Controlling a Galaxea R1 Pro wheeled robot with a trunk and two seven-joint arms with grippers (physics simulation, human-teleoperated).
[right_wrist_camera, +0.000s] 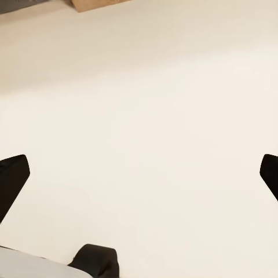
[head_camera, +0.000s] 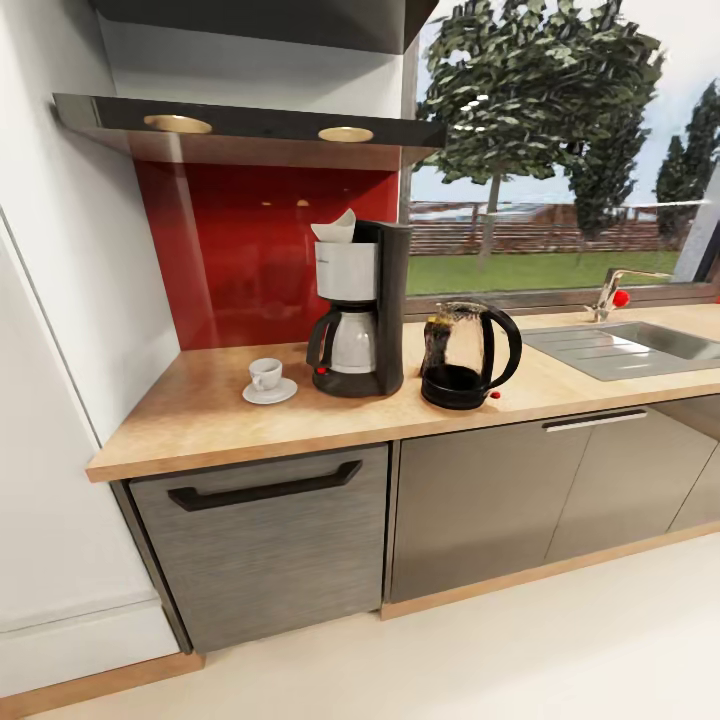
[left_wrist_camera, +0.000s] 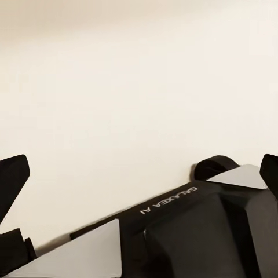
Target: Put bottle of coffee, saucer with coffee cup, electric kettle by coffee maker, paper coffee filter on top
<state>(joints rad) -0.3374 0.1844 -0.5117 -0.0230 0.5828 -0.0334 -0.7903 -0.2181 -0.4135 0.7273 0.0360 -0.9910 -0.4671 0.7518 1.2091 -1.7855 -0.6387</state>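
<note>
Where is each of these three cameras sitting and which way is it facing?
Head view: from the robot's head, looking forward and down at the kitchen countertop with the coffee maker and electric kettle; none of the robot's body visible.
Left wrist view: on the left arm, looking down at pale floor; left end effector open, robot base below.
Right wrist view: on the right arm, looking down at floor; right end effector open.
Shared: both wrist views see the same pale floor.

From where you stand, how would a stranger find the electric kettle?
On the wooden countertop, between the coffee maker and the sink, stands the electric kettle. It is a rounded, smoky see-through jug with a big black loop handle, unlike the taller black-and-silver machine beside it.
</note>
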